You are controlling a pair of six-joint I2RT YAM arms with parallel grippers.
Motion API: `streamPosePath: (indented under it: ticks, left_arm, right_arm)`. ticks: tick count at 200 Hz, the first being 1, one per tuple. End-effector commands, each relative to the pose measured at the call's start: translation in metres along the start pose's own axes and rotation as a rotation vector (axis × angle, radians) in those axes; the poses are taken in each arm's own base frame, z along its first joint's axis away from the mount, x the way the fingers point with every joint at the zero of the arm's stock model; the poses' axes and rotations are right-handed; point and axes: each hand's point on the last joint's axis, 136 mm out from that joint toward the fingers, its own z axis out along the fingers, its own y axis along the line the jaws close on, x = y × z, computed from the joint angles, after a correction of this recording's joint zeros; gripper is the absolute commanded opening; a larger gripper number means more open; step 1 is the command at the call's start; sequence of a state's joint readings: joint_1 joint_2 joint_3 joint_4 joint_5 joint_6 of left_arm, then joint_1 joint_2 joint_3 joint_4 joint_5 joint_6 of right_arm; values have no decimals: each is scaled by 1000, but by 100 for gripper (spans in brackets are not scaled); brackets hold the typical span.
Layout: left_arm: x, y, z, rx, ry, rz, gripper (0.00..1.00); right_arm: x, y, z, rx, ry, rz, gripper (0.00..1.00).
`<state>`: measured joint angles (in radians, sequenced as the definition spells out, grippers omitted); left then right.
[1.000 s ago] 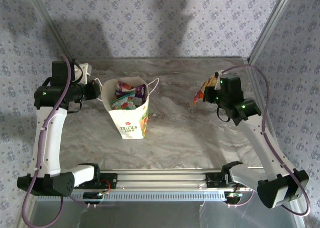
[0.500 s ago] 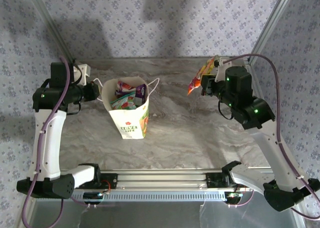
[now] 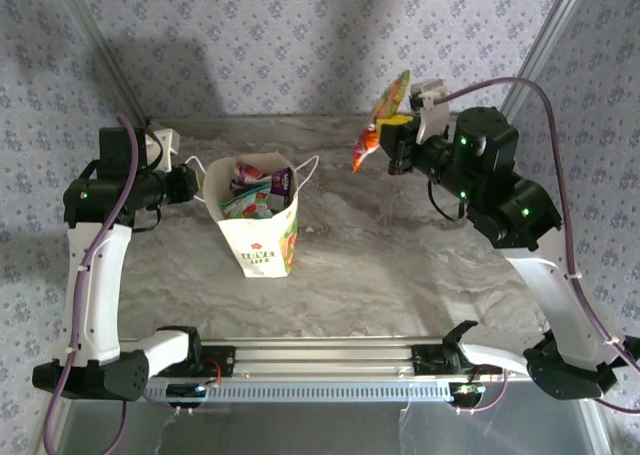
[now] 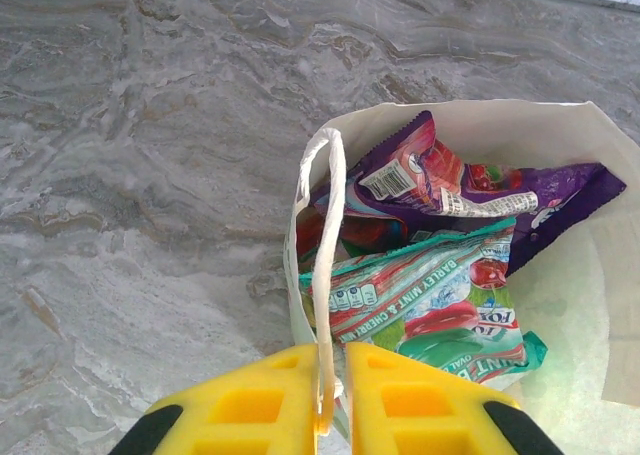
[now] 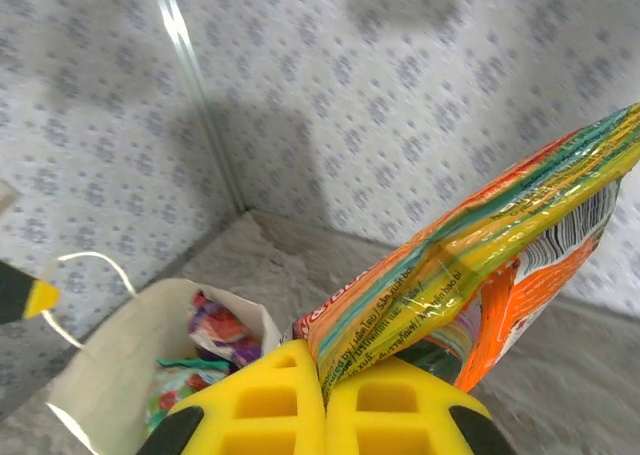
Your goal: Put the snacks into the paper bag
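Observation:
The white paper bag (image 3: pixel 262 245) stands upright left of the table's middle, its mouth open. Inside lie snacks: a purple packet (image 4: pixel 440 190) and a teal-green one (image 4: pixel 430 295), also seen from above (image 3: pixel 250 197). My left gripper (image 3: pixel 190 183) is at the bag's left rim, and its yellow fingers (image 4: pixel 250 400) are shut on the white cord handle (image 4: pixel 330 215). My right gripper (image 3: pixel 395 140) hangs high, right of the bag, shut on the lower edge of an orange-yellow packet (image 3: pixel 385 115). That packet (image 5: pixel 480 265) slants up from the right gripper (image 5: pixel 322 370), with the bag (image 5: pixel 120 345) below left.
The marble tabletop (image 3: pixel 400 265) is bare around the bag. Patterned walls with metal corner posts (image 3: pixel 545 45) close in the back and sides. A metal rail (image 3: pixel 320 355) with both arm bases runs along the near edge.
The right arm has lifted the orange-yellow packet up off the table's right side and carried it leftward, nearer the bag. The left gripper and the bag have stayed put.

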<state>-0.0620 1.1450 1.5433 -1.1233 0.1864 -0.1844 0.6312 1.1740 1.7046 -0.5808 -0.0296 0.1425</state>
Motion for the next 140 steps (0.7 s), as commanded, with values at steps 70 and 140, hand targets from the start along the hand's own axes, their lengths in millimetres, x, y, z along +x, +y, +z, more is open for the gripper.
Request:
streamPosePath:
  ticks: [70, 140]
  left_arm:
    - [2, -2, -6, 4, -29, 2, 15]
    - [5, 1, -5, -5, -24, 2, 14]
  right_arm:
    - [-64, 115, 34, -446, -152, -208, 0]
    - [-32, 161, 89, -716, -41, -257, 0]
